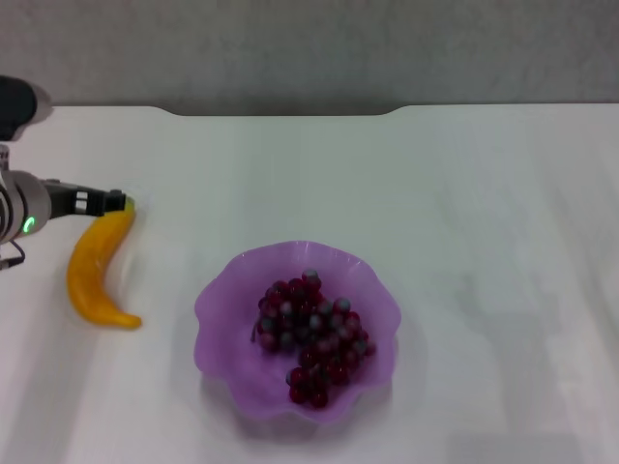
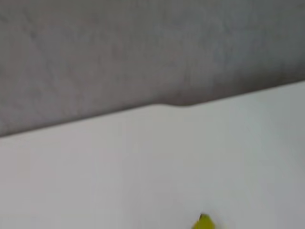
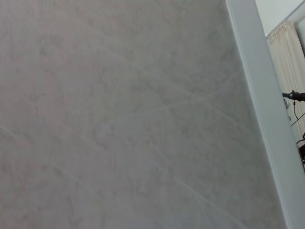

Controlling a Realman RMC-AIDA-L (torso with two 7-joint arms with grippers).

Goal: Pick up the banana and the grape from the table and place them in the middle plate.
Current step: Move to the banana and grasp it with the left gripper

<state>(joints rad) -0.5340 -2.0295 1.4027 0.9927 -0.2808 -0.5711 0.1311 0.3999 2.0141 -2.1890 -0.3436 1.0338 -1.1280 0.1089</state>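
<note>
Banana [image 1: 95, 275] tip hidden by left gripper [image 1: 118, 202] — jaws unclear.

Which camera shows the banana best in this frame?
The head view: the whole banana lies on the table left of the middle plate, with the left gripper at its far tip. The left wrist view catches only that tip at the picture's edge. The right wrist view shows none of it.

banana [image 1: 94, 275] on table [image 1: 484, 213]; grape [image 1: 311, 333] in middle plate [image 1: 224, 300]
</note>
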